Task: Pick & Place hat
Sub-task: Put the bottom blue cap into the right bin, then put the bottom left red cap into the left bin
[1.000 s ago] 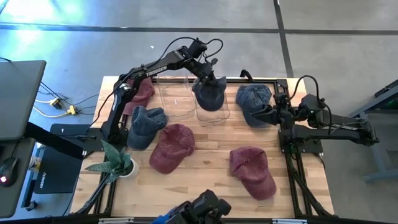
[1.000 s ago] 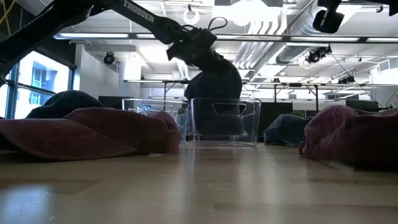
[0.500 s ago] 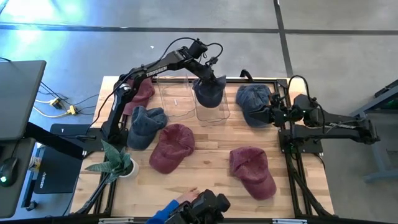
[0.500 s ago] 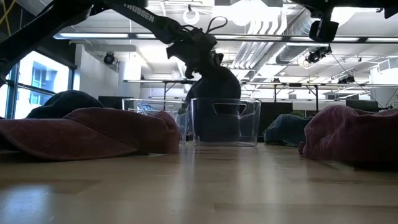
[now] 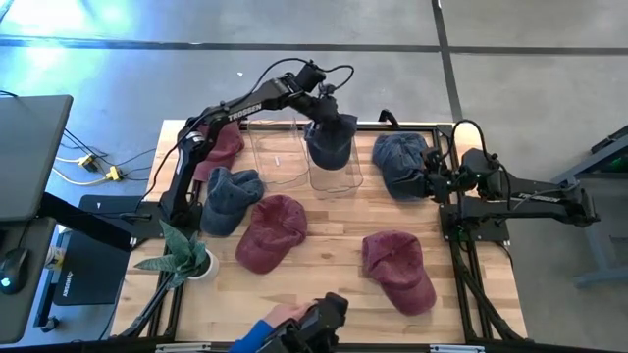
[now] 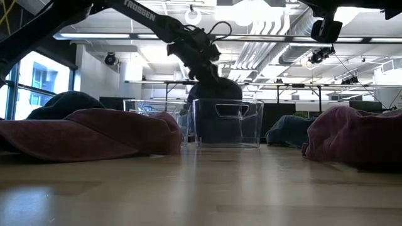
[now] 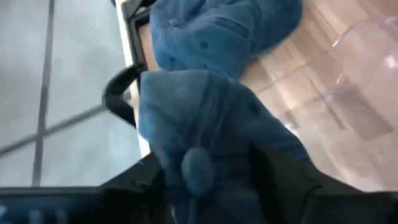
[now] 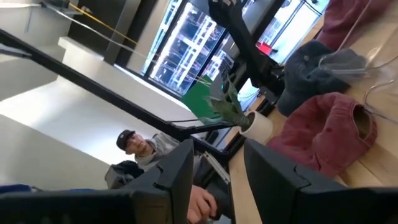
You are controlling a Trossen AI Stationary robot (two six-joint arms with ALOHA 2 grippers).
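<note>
Hat (image 5: 329, 145) in hand is the dark blue one, far across the table (image 5: 324, 294), lying in the right-hand clear bin (image 5: 339, 182).

Nearest you, a person's hand (image 5: 280, 316) shows at the front edge. Next come two red hats (image 5: 397, 270), loose on the wood, likely waiting their turn.

Farther back on the right, your right gripper (image 5: 429, 182) waits just beside another blue hat (image 5: 400, 162). Its wrist view shows the claw narrowly parted and holding nothing. That view looks past a red hat to the plant (image 8: 231, 107) and a person beyond the table.

At the far edge, your left gripper (image 5: 319, 103) hangs over the bin, right on the hat. It seems placed there to drop the hat inside the walls. From overhead you cannot judge height. The low view shows the crown bulging above the rim, with the gripper on top of it. The left wrist view shows cloth close up. That claw is opening, letting go.
</note>
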